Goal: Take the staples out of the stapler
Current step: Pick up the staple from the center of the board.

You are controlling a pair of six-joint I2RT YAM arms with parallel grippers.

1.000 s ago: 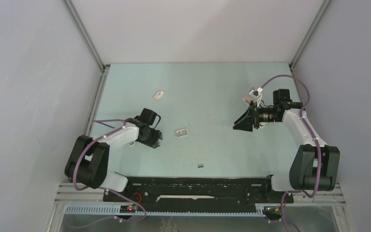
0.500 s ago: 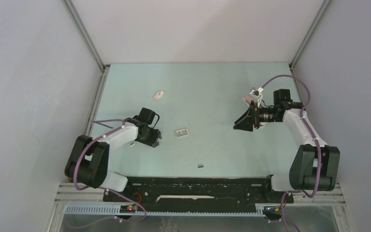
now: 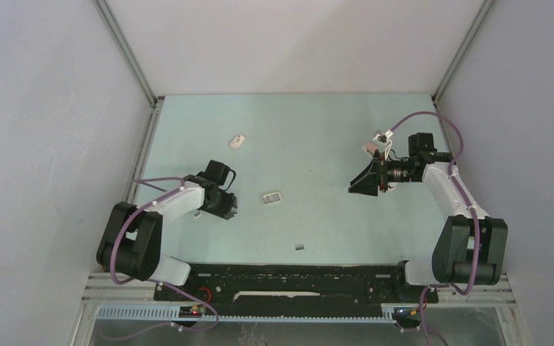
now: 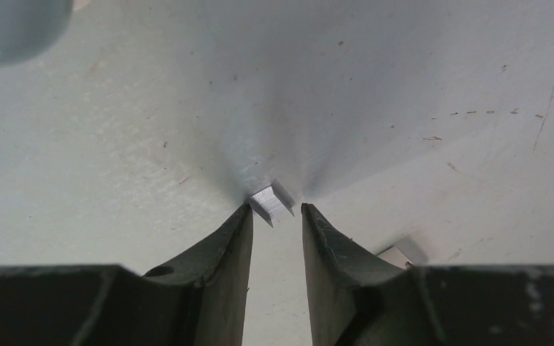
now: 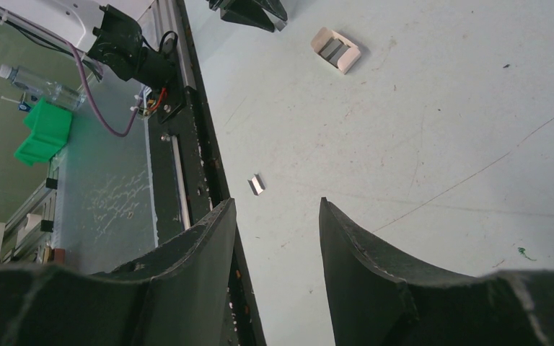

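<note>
The small whitish thing lying mid-table is an open box with grey strips in it; it also shows in the right wrist view [image 5: 335,49]. One short grey strip of staples [image 4: 272,201] lies on the table right at the tips of my left gripper [image 4: 274,209], touching the left fingertip; the jaws stand a little apart and hold nothing. Another dark strip [image 3: 299,246] lies nearer the front edge and shows in the right wrist view [image 5: 257,184]. My left gripper [image 3: 225,209] is left of the open box. My right gripper [image 3: 355,187] is open and empty above the table [image 5: 278,203].
A small flat pinkish-white box [image 3: 239,141] lies at the back left. A small white piece [image 4: 397,255] lies beside my left gripper's right finger, partly hidden. The black base rail [image 3: 296,277] runs along the near edge. Grey walls close in both sides.
My left gripper has shifted slightly left and back over the table. The right arm, the open box and the loose strip have not moved.
</note>
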